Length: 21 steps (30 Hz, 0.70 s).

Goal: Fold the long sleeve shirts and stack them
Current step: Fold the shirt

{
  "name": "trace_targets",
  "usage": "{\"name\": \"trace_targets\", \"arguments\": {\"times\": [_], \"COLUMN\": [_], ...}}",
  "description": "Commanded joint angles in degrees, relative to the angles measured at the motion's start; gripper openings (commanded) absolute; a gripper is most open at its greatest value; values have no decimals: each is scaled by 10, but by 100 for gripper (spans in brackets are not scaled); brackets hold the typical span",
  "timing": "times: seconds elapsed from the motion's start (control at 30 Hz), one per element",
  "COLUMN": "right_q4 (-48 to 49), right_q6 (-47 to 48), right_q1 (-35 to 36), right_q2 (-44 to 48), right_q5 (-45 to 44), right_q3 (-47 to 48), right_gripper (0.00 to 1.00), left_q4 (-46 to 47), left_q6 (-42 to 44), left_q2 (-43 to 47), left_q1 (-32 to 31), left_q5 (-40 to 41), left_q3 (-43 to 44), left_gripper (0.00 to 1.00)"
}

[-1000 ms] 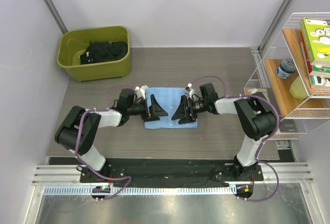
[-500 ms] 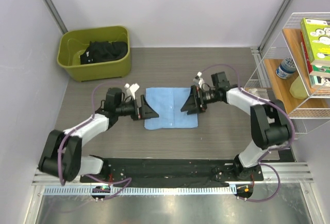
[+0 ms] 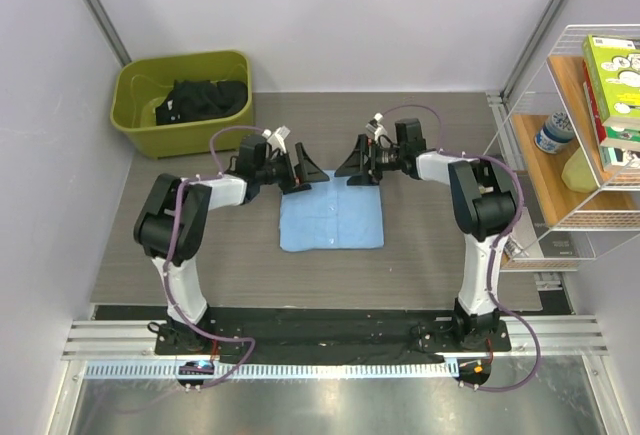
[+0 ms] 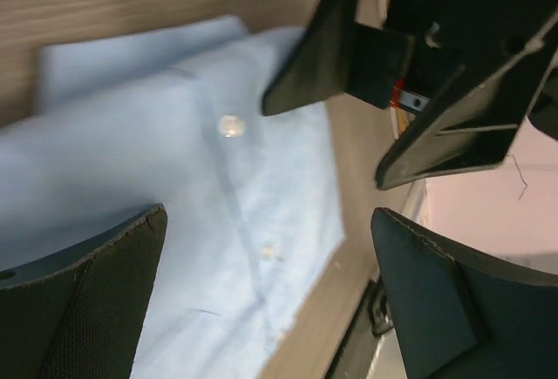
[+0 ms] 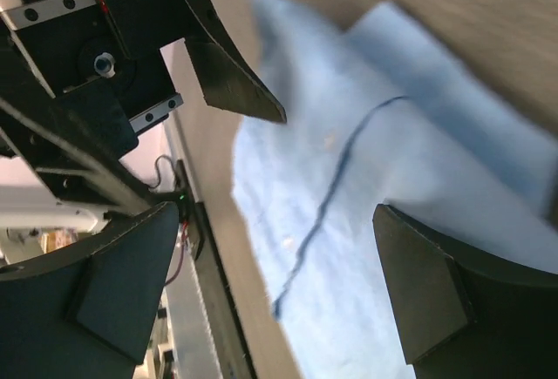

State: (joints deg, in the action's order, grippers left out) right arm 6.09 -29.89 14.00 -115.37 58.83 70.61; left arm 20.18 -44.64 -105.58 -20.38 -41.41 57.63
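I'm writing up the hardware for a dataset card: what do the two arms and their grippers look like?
The left arm and right arm have white shells between bulky black joints. A purple cable loops along each. The left gripper and right gripper are black, with broad wedge-shaped fingers and a small red mark.

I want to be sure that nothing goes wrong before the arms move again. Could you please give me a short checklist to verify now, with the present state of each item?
1. Left gripper open, nothing between its fingers: ok.
2. Right gripper open, nothing held: ok.
3. The light blue shirt lies folded in a tidy rectangle on the table: ok.
4. Both grippers face each other over the shirt's far edge, with a gap between them: ok.
5. Fingertips clear of the cloth: cannot tell.
6. Another shirt ready to stack: dark clothing lies in the green bin, but its kind: cannot tell.
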Motion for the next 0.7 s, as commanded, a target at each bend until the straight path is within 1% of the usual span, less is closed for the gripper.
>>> {"name": "trace_targets", "arguments": {"times": [0.0, 0.03, 0.13, 0.17, 0.2, 0.23, 0.27, 0.3, 0.33, 0.37, 0.4, 0.43, 0.47, 0.5, 0.53, 0.57, 0.6, 0.63, 0.67], "right_q4": [32, 10, -45, -57, -95, -108, -125, -155, -170, -186, -199, -232, -251, -289, -308, -323, -347, -355, -362], "right_q6": [37, 47, 82, 96, 107, 133, 146, 159, 190, 205, 223, 243, 295, 328, 360, 420, 443, 463, 476], "right_q1": [-21, -27, -40, -41, -41, -39, -33, -27, -20, 0, 11, 22, 50, 63, 78, 88, 107, 112, 114], "right_q2": [-60, -85, -114, -122, -126, -131, -139, -145, -151, -159, -163, -165, -168, -167, -165, -161, -152, -146, -141], "right_q5": [-45, -47, -68, -87, -91, -94, -100, -108, -112, -115, -120, -120, -120, -122, -123, -122, -119, -102, -91], "right_q3": [50, 57, 85, 98, 106, 116, 140, 154, 168, 197, 212, 226, 250, 259, 268, 277, 281, 283, 285], "right_gripper": [100, 100, 98, 98, 98, 98, 98, 98, 97, 97, 97, 97, 96, 96, 95, 95, 95, 95, 94], "left_q4": [58, 48, 18, 6, -14, -19, -23, -50, -75, -95, -136, -145, -145, -118, -113, -117, -119, -124, -135], "left_q6": [-14, -15, -10, -2, 0, -1, 4, 15, 53, 77, 105, 125, 138, 135, 133, 141, 141, 136, 131], "left_q2": [-64, -77, -93, -90, -80, -72, -60, -50, -26, -15, -4, 23, 38, 59, 100, 128, 156, 184, 251], "left_q1": [44, 51, 69, 69, 68, 65, 51, 40, 25, -14, -34, -53, -76, -79, -76, -68, -56, -24, -4], "left_q5": [50, 58, 66, 50, 42, 34, 20, 19, 18, 16, 11, 6, -2, -27, -33, -40, -48, -66, -68], "left_q3": [16, 14, -16, -22, -43, -54, -65, -75, -82, -84, -83, -89, -98, -111, -125, -146, -160, -174, -199], "left_gripper": [100, 100, 100, 100, 100, 100, 100, 100, 100, 100, 100, 100, 100, 100, 100, 100, 100, 100, 100]}}
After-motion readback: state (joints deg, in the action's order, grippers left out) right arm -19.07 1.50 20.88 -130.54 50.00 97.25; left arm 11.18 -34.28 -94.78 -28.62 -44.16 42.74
